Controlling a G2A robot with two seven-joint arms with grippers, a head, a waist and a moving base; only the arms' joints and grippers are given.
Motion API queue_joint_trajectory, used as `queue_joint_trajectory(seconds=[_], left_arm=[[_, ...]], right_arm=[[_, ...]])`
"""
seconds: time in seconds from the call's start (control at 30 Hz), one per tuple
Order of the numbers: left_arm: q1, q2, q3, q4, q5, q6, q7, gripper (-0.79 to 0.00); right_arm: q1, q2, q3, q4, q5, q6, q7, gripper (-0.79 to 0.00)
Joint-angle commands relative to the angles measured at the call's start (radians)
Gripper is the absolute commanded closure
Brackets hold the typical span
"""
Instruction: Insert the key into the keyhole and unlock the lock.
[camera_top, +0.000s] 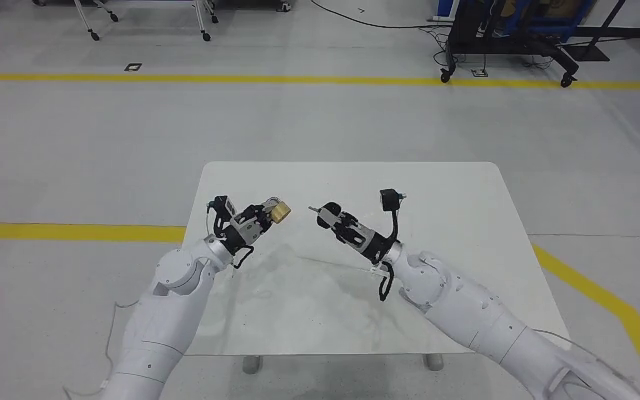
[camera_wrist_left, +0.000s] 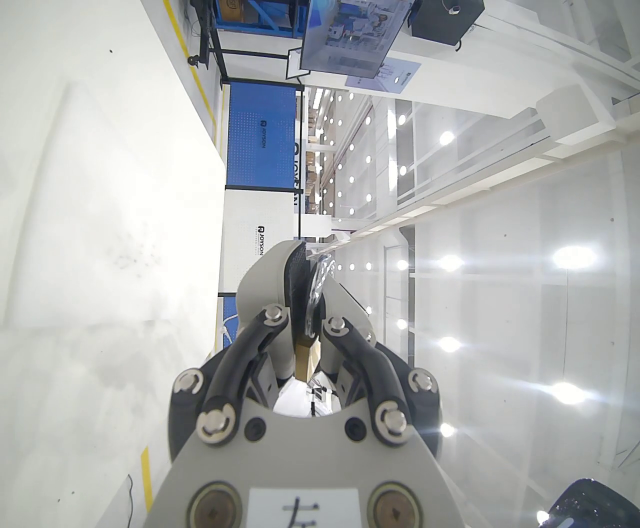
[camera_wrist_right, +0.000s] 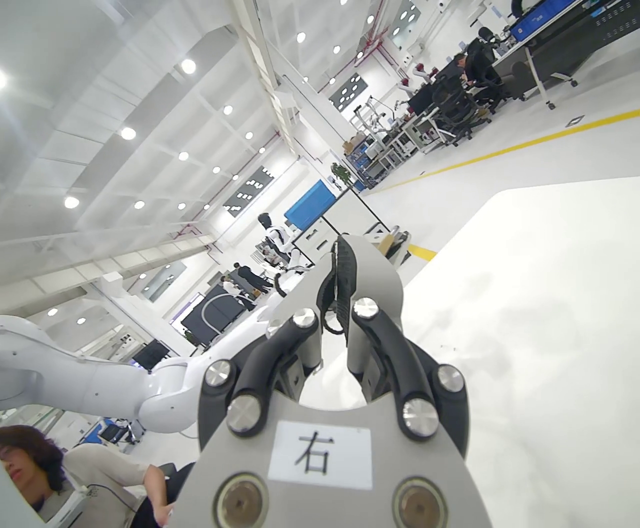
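Lock is in my left gripper, fingers pressed together on it. The brass body sticks out past the tips, held above the table and pointing at my other arm. Key is pinched in my right gripper, with a thin silver tip poking out toward the lock. The two face each other, near but apart, not touching, both over the middle of the table. In the left wrist view I only get a sliver of brass low between the fingers plus a shiny curved edge higher up - the rest of the lock sits behind the pads. In the right wrist view just a dark bit shows between the fingers, and the blade is hidden behind them. I can't make out the keyhole from any camera - the lock face is too small from above. I can't tell whether the shackle is open or closed either. Count: one lock, one key, two grippers, one table.
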Motion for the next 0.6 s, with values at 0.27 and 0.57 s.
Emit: queue_joint_trajectory(seconds=[0.27, 0.57], left_arm=[[0.002, -0.011, 0.023, -0.008, 0.001, -0.017, 0.105, 0.000], [0.002, -0.017, 0.060, -0.025, 0.117, -0.062, 0.176, 0.000]], right_arm=[[-0.045, -0.026, 0.001, -0.050, -0.088, 0.234, -0.051, 0.000], [-0.055, -0.058, 0.016, -0.029, -0.065, 0.288, 0.000, 0.000]])
